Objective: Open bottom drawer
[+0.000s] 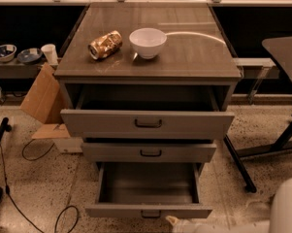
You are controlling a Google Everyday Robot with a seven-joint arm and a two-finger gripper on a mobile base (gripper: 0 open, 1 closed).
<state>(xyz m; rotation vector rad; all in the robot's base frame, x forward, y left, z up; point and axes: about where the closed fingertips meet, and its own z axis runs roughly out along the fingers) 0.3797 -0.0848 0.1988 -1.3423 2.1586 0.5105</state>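
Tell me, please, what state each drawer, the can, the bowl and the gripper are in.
bottom drawer, pulled well out.
middle drawer, slightly open.
top drawer, partly open.
can, lying on its side on the cabinet top.
bowl, upright beside the can.
gripper, low before the bottom drawer's front, right of centre.

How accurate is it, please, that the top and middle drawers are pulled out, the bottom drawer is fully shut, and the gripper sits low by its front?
One slip: the camera view shows the bottom drawer pulled out, its interior exposed. The top drawer and middle drawer are out, and the gripper sits low by the bottom drawer's front.
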